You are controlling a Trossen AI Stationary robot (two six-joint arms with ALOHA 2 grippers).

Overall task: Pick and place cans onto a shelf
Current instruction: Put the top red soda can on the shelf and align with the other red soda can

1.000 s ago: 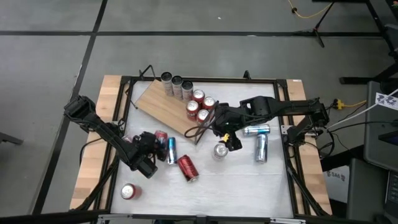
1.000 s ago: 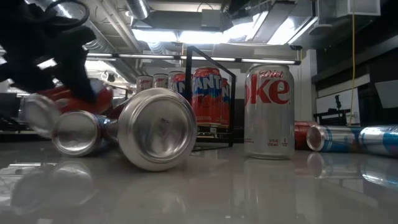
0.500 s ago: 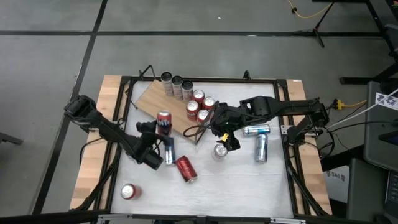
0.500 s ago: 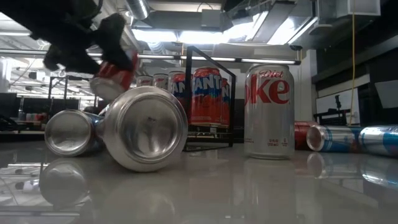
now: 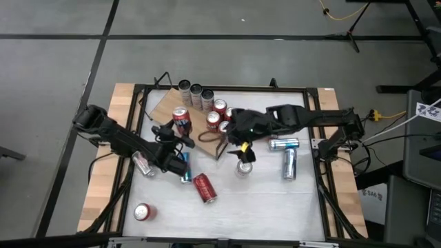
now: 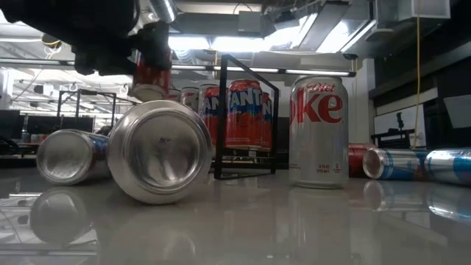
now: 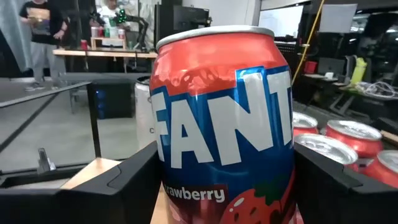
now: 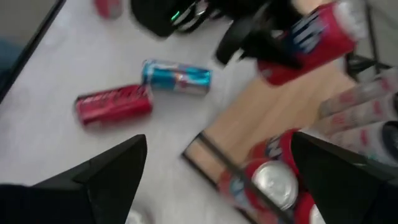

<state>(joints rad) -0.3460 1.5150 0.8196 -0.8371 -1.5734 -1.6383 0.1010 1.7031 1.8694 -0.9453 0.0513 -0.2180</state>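
- High view: left tool (image 5: 178,135) clenched on a red Fanta can (image 5: 181,120), carried over the shelf (image 5: 186,116) board, at about 8 o'clock from the standing cans (image 5: 219,116). A second ago it sat low over the desk (image 5: 275,200) among lying cans.
- Right tool (image 5: 241,148) released, hovering at the shelf's 4 o'clock end.
- Low view: held can aloft, lying silver can (image 6: 158,151) rolled slightly left.
- Left wrist view: can upright between fingers (image 7: 134,180).
- Risk: both arms are close together; a collision or nudged cans could topple the row.
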